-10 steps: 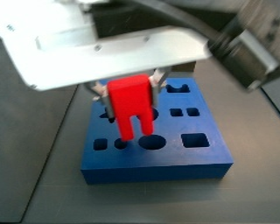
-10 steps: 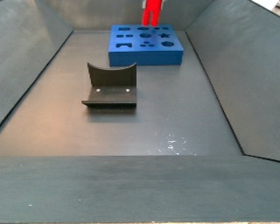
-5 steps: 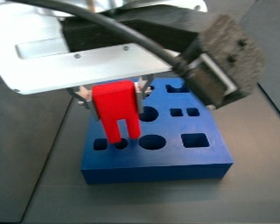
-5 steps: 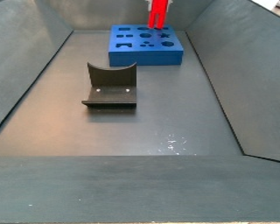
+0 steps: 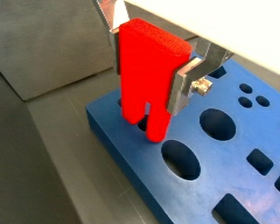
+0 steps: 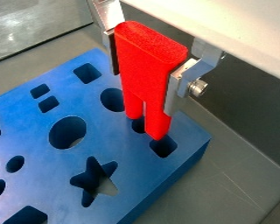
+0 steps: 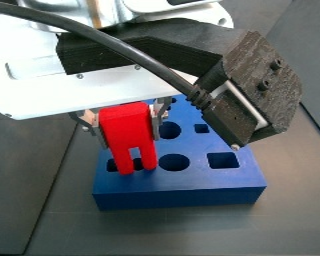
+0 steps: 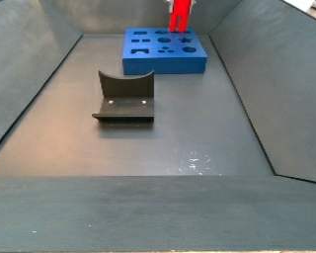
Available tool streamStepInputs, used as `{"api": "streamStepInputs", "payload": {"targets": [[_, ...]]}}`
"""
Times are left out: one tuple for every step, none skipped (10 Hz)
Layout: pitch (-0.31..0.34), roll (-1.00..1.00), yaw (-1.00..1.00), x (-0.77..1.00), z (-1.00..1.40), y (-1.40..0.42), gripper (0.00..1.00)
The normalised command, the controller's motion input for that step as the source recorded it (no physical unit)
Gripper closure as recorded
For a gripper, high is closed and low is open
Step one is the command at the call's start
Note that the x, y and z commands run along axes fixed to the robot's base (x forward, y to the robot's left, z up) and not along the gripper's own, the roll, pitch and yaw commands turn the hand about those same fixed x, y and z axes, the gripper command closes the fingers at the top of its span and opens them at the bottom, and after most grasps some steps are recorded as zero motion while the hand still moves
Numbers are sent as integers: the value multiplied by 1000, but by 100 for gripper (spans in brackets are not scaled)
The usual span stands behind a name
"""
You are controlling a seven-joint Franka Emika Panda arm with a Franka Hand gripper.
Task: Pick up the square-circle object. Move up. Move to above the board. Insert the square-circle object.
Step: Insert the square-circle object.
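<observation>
The square-circle object [image 5: 145, 70] is a bright red upright block with two short legs split by a slot. My gripper [image 5: 149, 72] is shut on it, a silver finger [image 5: 185, 83] on each side. It hangs upright over a corner of the blue board [image 5: 113, 133]. Its leg tips are just above the board, beside two small holes near its edge. Block [image 6: 143, 66], gripper [image 6: 145, 70] and board [image 6: 143, 168] show the same way. Both side views show the block [image 7: 127, 135] [image 8: 180, 14] over the board [image 7: 176, 192] [image 8: 161, 61].
The dark L-shaped fixture [image 8: 123, 97] stands on the grey floor in the middle of the bin, in front of the board. Sloping grey walls [image 8: 29, 89] close in the floor on both sides. The arm's black cable and camera block [image 7: 243, 85] hang over the board.
The gripper has carried the red block sideways toward the board's corner and lower. Its legs are now near the two edge holes. The grip on it is unchanged.
</observation>
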Motion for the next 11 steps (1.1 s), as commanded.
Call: {"api": "streamStepInputs", "payload": {"targets": [[14, 219, 0, -40, 0, 0, 100], [31, 219, 0, -34, 0, 0, 100], [0, 13, 0, -20, 0, 3, 100], [0, 147, 0, -120, 0, 0, 100], [0, 51, 0, 0, 0, 0, 100], [0, 0, 0, -23, 0, 0, 100], [0, 79, 0, -71, -23, 0, 100], [0, 120, -17, -123, -34, 20, 100], [0, 27, 0, -69, 0, 66, 100], [0, 66, 0, -120, -17, 74, 100], [-7, 0, 0, 0, 0, 0, 100]]}}
